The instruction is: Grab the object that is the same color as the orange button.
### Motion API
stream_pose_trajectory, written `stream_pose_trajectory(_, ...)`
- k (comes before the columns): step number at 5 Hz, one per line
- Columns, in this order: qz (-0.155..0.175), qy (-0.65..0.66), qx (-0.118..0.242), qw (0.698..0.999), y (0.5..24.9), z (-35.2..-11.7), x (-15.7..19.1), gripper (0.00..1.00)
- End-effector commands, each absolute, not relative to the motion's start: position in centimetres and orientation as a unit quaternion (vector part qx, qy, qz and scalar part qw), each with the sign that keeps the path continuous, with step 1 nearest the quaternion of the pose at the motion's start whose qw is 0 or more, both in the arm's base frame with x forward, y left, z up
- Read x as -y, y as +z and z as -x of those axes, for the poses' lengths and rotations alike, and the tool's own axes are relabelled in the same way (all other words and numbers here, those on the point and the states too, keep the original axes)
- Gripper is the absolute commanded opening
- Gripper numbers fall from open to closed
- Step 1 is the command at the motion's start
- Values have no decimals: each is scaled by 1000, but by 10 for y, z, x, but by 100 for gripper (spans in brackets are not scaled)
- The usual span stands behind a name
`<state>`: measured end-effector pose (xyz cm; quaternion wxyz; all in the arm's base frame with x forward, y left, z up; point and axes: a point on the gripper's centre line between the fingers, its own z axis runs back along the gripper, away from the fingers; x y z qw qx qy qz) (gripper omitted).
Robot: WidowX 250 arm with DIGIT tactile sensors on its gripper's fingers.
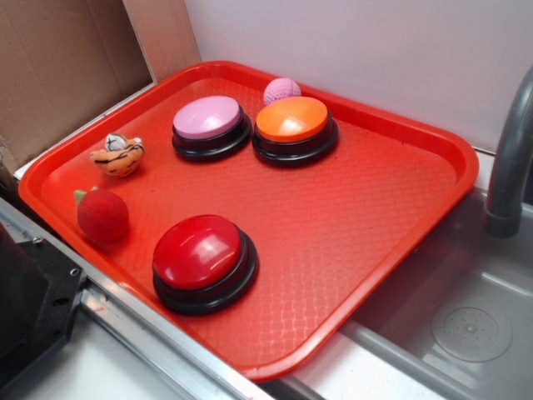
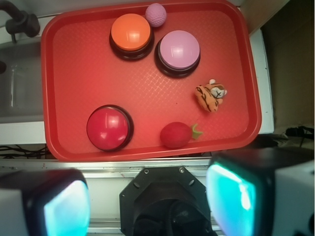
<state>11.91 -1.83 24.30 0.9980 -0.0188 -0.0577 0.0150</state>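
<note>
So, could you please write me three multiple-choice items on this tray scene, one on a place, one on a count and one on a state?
1. Which thing lies nearest the orange button?
A. the pink ball
B. the tiger toy
C. the red fuzzy ball

2. How many push buttons stand on the red tray?
A. two
B. three
C. four

3. How does the gripper stand?
A. shut on the tiger toy
B. shut on the red button
C. open, holding nothing

Answers:
1 A: the pink ball sits right beside the orange button at the tray's far edge.
2 B: orange, pink and red buttons.
3 C: in the wrist view the fingers stand wide apart, off the tray.
</note>
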Motion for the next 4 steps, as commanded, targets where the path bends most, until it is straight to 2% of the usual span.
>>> stream_pose_trajectory(1,19,15,58,998,243,-119,18,100)
stream_pose_trajectory(2,46,79,73,993,232,-134,4,100)
stream_pose_trajectory(3,59,164,87,981,210,-150,-16,100)
stream_pose_trajectory(4,57,223,116,966,186,-159,-31,100)
